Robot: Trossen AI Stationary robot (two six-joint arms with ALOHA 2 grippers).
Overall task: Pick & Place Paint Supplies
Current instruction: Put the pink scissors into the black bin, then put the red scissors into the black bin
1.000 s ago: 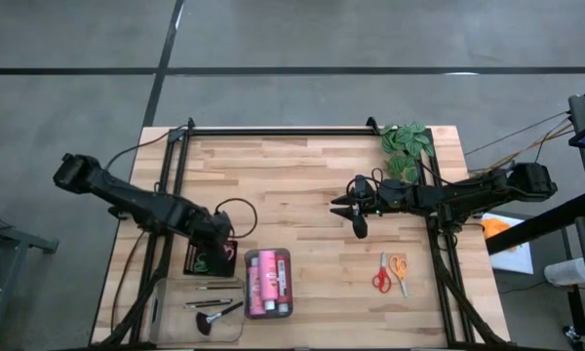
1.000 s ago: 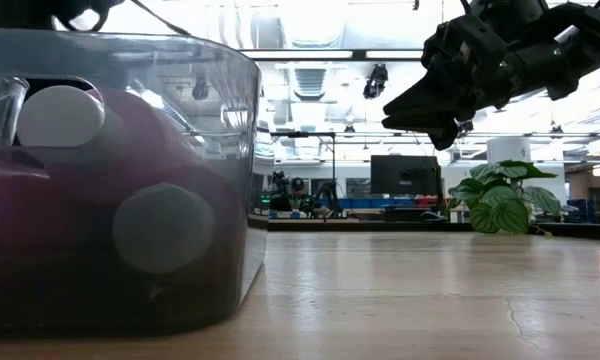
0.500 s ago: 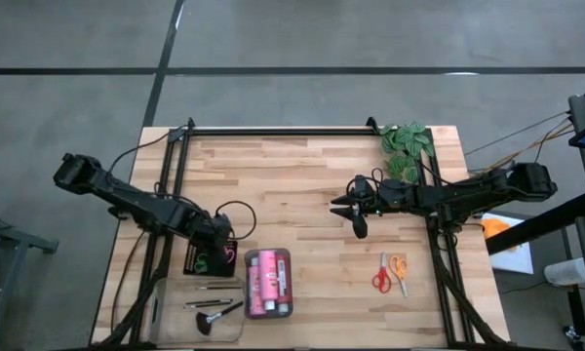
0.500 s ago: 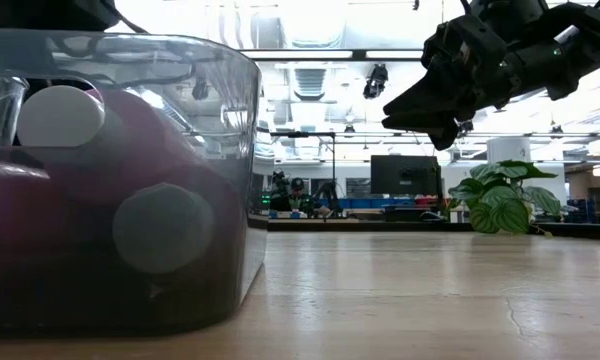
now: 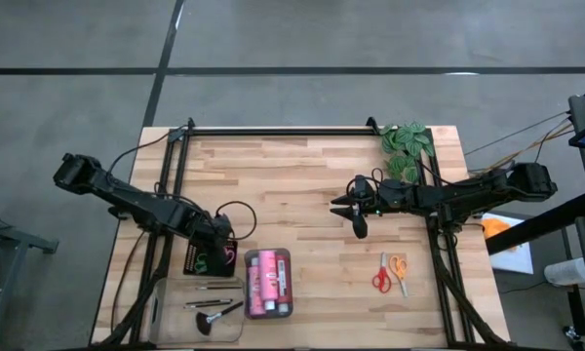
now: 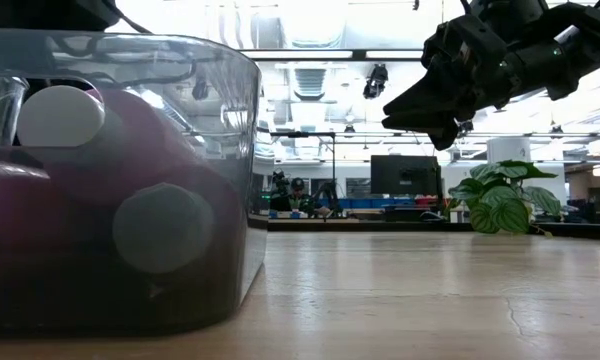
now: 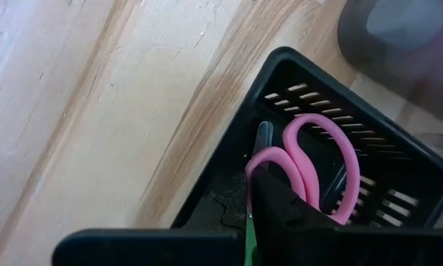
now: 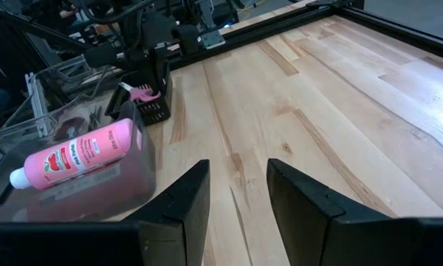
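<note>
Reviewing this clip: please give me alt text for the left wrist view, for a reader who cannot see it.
Pink-handled scissors lie inside a slotted black tray on the wooden table, seen from close above. One dark finger of the left gripper reaches into the tray beside the handles, with a strip of green at the picture's lower edge.

Bare wood table [image 5: 292, 185] mid-span; clear tray [image 5: 269, 283], black tray [image 5: 207, 257], plant [image 5: 406, 146] at edges.

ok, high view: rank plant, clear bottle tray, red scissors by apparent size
1. Plant and clear tray: look alike in area, can't split them.
2. Red scissors: clearly smallest.
</note>
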